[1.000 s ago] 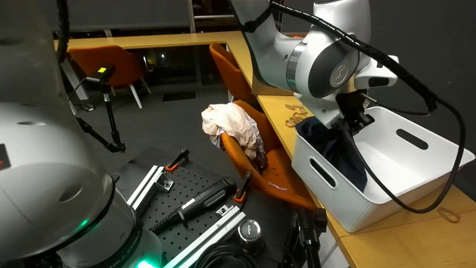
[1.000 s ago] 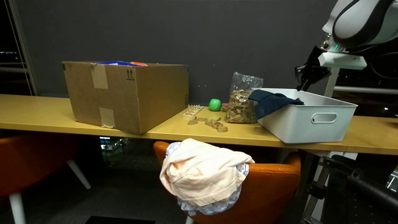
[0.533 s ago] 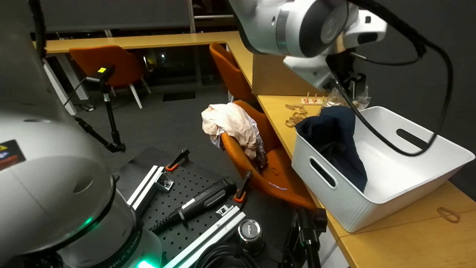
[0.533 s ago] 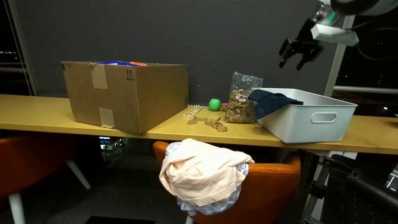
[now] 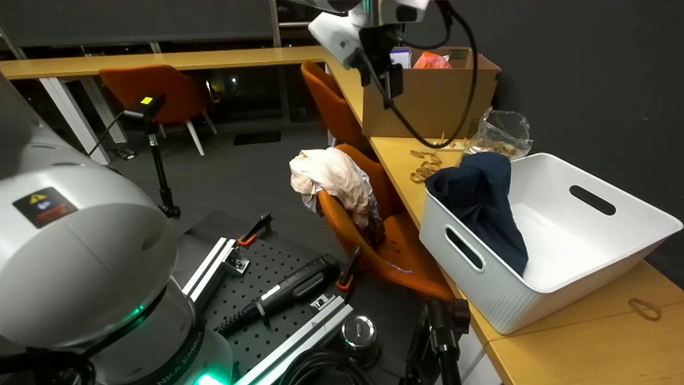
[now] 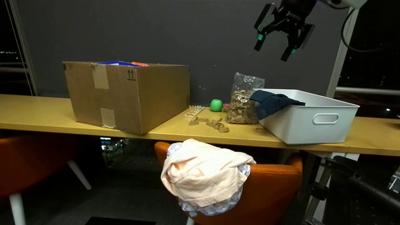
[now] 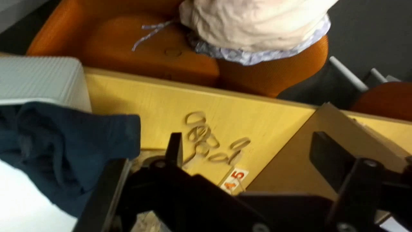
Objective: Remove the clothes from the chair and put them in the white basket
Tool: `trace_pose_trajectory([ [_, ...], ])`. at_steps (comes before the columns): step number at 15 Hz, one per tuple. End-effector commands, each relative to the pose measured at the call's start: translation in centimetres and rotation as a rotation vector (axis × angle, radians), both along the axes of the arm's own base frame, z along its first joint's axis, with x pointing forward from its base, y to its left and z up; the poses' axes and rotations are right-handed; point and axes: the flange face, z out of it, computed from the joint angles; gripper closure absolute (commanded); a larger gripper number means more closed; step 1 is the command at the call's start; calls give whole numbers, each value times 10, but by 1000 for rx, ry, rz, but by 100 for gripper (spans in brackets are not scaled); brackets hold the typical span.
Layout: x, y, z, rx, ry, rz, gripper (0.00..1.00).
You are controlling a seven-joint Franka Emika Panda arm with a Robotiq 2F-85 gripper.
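Observation:
Pale peach and blue-white patterned clothes [image 6: 203,175] hang in a heap over the backrest of the orange chair [image 6: 272,187]; both also appear at the top of the wrist view. The white basket [image 6: 318,132] stands on the table, with a navy garment [image 5: 475,198] draped over its side, partly inside and partly out. High above the table, to the basket's chair-box side, my gripper [image 6: 271,53] is spread wide with nothing between its fingers. In the wrist view the gripper [image 7: 247,139] has its fingers far apart, over table and cardboard.
A big cardboard box [image 6: 162,97] stands on the table. Between it and the basket are a plastic bag of rings [image 6: 240,107], loose rings [image 6: 217,124], a number board [image 6: 194,111] and a green ball [image 6: 216,105]. A black cable [image 5: 470,64] loops from the arm.
My gripper has risen from above the basket and swung away over the table towards the cardboard box, its jaws widening to open. The navy garment stays on the basket; the chair's clothes have not moved.

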Motion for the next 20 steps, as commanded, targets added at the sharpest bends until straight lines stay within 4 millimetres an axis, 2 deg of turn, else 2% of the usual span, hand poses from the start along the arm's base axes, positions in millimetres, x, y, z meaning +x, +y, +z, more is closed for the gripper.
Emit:
trace_pose_trajectory([
  [1,6,20,-28,120,111,-10,0],
  [6,28,53,-103,242,261,-25,0],
  [12,62,101,-199,236,404,3,0],
  [15,79,112,-233,221,445,10,0],
  [18,91,119,-255,215,462,20,0],
  [19,94,121,-259,217,465,25,18],
  [20,97,122,-263,218,465,32,28],
])
